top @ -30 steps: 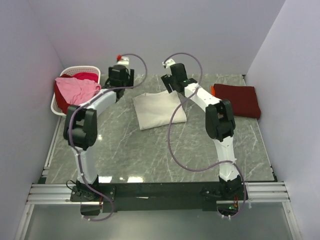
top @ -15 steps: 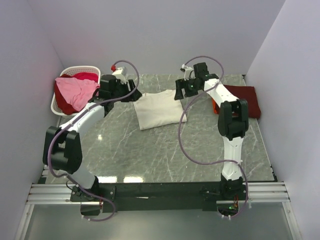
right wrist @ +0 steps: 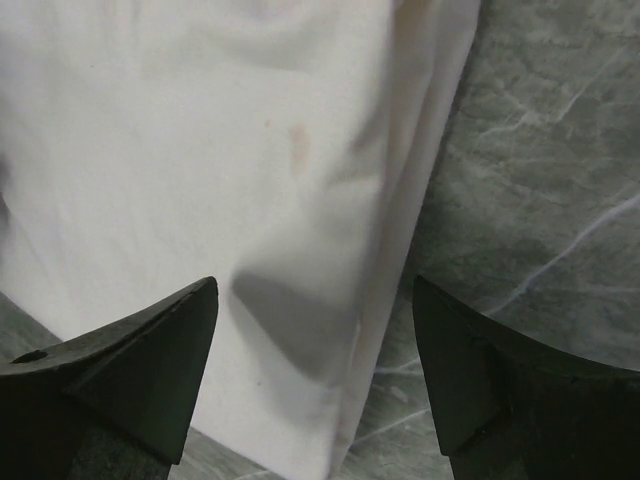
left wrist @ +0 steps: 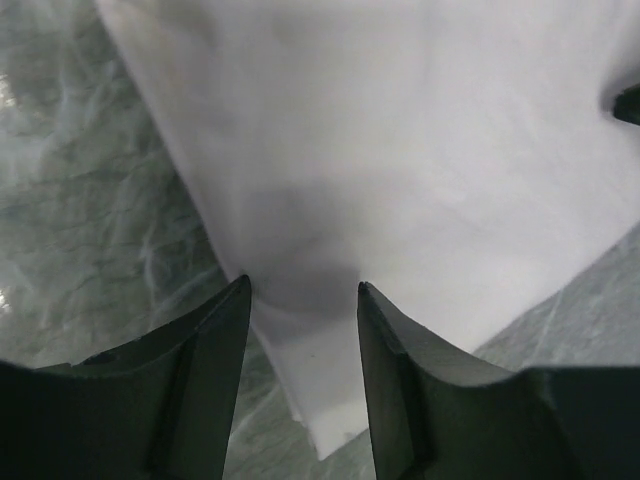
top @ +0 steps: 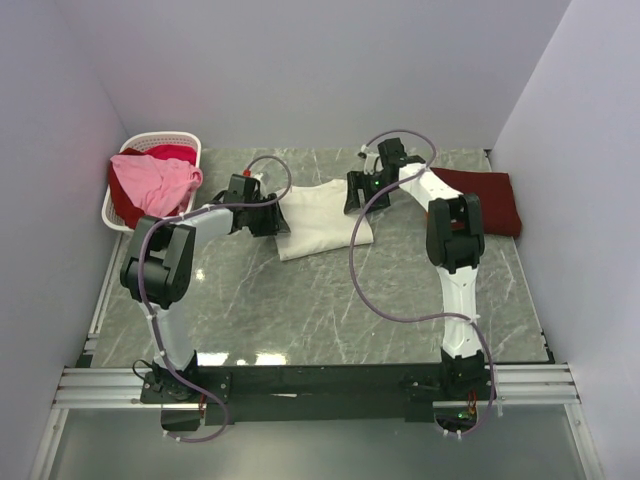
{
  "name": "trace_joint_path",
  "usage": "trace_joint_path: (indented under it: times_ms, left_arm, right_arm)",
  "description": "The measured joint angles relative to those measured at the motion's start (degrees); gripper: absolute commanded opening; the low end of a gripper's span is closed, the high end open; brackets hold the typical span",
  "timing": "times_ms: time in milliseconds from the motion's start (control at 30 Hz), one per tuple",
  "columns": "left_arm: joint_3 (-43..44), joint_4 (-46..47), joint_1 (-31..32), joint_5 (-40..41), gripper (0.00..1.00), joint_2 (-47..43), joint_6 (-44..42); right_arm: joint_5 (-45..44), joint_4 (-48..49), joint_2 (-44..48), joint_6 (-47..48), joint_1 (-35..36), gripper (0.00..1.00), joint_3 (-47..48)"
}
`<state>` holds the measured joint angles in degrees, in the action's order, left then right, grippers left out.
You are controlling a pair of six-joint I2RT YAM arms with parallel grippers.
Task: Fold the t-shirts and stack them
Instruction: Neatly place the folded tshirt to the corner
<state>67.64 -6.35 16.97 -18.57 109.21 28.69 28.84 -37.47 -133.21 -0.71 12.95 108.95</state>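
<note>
Both arms have swung inward and down, so from above the left end effector (top: pixel 275 218) sits at the left edge of the folded cream shirt (top: pixel 322 215) and the right end effector (top: pixel 358 196) at its right edge. The dark red shirt (top: pixel 488 200) lies well to its right, the pink shirt (top: pixel 152 178) in the basket (top: pixel 170 134) to its left. Left wrist view: fingers (left wrist: pixel 215 380) spread, straddling the cream shirt's near corner on the desk (left wrist: pixel 80 200). Right wrist view: fingers (right wrist: pixel 150 360) wide apart over its layered edge. Soft, limp, light cloth, I judge; pinch through all layers at the edges so the fold holds.
</note>
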Motion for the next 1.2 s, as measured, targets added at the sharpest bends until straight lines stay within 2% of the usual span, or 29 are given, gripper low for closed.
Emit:
trace_joint_path:
  times_ms: [167,200,267,300,367,400,433,633,733,900,1067,1200]
  left_arm:
    - [0.0,-2.6,0.0,3.6,0.50,0.2,1.8]
    - [0.0,-2.9,0.0,4.0,0.50,0.2,2.1]
    - [0.0,-3.2,0.2,4.5,0.50,0.5,2.4]
    - [0.0,-3.2,0.3,4.6,0.50,0.5,2.5]
    - [0.0,-3.2,0.5,4.9,0.50,0.5,2.5]
    - [0.0,-3.1,0.5,4.9,0.49,0.6,2.5]
    - [0.1,-3.2,0.5,5.0,0.49,0.6,2.5]
    - [0.1,-4.8,0.8,7.5,0.53,-0.6,2.1]
    - [0.1,-8.1,0.9,10.3,0.57,-5.0,0.5]
    - [-1.8,-9.5,0.9,15.0,0.62,-24.2,-4.7]
    - [-11.1,-6.9,0.9,16.9,0.64,-42.9,-8.7]
    - [-19.8,-8.5,1.3,18.6,0.66,-49.5,-11.3]
  right_arm:
    - [3.0,-0.4,-1.2,-1.7,0.6,0.76,1.1]
    - [3.8,-0.4,-1.4,-2.1,0.9,0.67,1.3]
    - [4.8,-0.4,-1.9,-2.9,1.5,0.56,1.3]
    - [5.5,-0.5,-2.2,-3.5,1.7,0.44,1.3]
    - [6.0,-0.7,-2.6,-4.5,2.1,0.30,1.3]
    - [6.3,-0.7,-2.7,-5.0,2.1,0.11,1.3]
    - [6.4,-0.7,-2.8,-5.3,2.1,0.00,1.2]
    - [5.2,-1.1,-2.6,-5.3,1.7,0.00,1.3]
    - [-0.8,-2.5,-0.8,-2.1,1.7,0.00,1.4]
    - [-15.3,-5.8,4.8,6.3,1.6,0.00,2.9]
    - [-28.0,-6.9,12.5,14.4,1.4,0.00,3.1]
    - [-37.3,-4.9,18.6,19.9,1.3,0.00,-0.2]
